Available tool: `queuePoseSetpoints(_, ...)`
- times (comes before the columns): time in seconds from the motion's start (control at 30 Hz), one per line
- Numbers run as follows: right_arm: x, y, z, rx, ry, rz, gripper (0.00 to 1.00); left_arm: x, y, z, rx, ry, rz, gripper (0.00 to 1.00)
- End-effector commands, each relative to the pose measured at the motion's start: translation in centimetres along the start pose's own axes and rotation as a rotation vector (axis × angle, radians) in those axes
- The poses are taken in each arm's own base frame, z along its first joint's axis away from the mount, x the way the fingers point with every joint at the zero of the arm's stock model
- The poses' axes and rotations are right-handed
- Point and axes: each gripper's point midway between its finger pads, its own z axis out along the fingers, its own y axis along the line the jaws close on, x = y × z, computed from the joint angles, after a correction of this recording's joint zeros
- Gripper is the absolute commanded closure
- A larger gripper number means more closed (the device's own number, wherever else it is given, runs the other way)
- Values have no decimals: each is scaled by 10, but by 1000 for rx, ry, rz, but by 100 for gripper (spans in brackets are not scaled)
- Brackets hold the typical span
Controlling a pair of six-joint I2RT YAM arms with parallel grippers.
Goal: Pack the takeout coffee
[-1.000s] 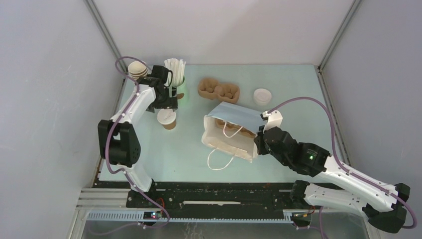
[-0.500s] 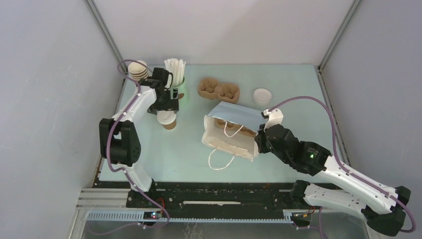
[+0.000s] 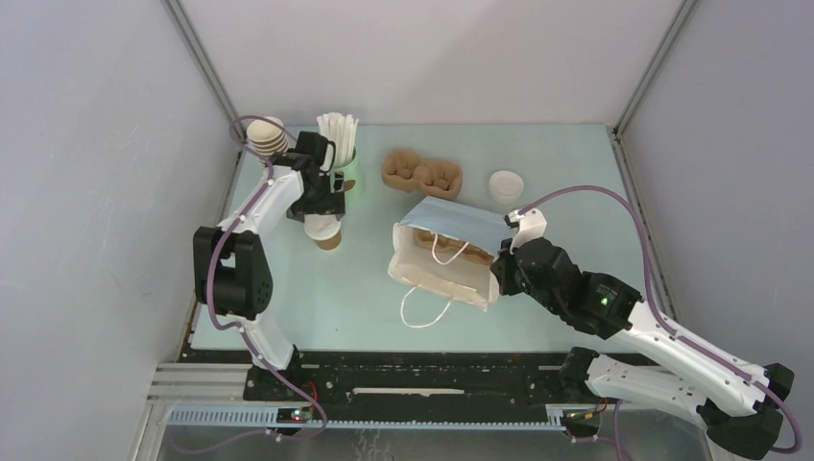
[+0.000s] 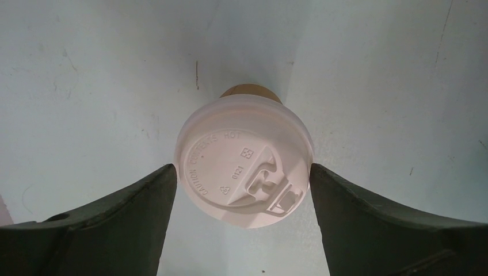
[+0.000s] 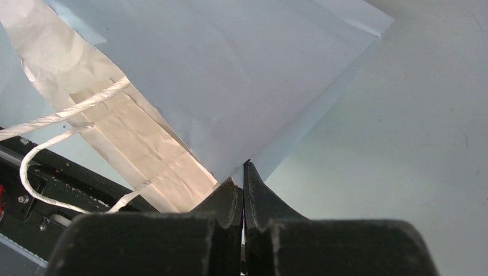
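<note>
We are at the grasp. The small brown paper cup with a round white lid (image 4: pixel 244 161) stands upright near the table's (image 3: pixel 576 163) far left corner, just beside the mint-green cup of white straws (image 3: pixel 349 181). Our left gripper (image 3: pixel 323 213) points down at a tilt over it, fingers (image 4: pixel 132 218) apart astride the lid; whether they touch its rim we cannot tell. We judge it best to sink lower and close gently on the brown wall, keeping the cup level. Our right gripper (image 5: pixel 243 172), its fingers held high over the table, is pinched together on a corner of the pale blue paper bag (image 5: pixel 230 75).
</note>
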Motion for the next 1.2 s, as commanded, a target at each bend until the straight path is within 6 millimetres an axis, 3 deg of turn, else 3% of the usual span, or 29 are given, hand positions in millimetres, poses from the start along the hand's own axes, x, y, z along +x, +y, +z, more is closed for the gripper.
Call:
queuePoseSetpoints(0.0, -4, 3, -2, -27, -16, -7, 100, 2, -1, 6, -5, 8, 24, 10)
queuePoseSetpoints(0.2, -4, 4, -1, -32, -15, -7, 100, 2, -2, 8, 2, 11, 26, 14)
queuePoseSetpoints(0.83, -4, 6, -3, -51, -15, -3, 100, 5, 2, 9, -18, 8, 26, 9)
queuePoseSetpoints(1.17, -8, 7, -3, -53, -21, -7, 100, 8, 2, 5, -12, -1, 29, 25)
